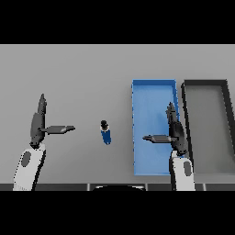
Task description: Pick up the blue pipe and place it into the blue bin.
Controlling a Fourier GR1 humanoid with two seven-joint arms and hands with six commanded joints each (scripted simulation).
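The blue pipe (106,133), short with a dark cap at its far end, lies on the grey table between my two hands. The blue bin (149,98) stands to its right, a long shallow tray. My right hand (175,130) hovers over the bin's right side, fingers straight and thumb pointing left, holding nothing. My left hand (36,125) is at the left of the table, open too, its thumb pointing right toward the pipe with a gap between them.
A dark grey bin (225,114) sits right beside the blue bin, at the table's right side. The table (82,73) stretches bare behind the pipe and hands.
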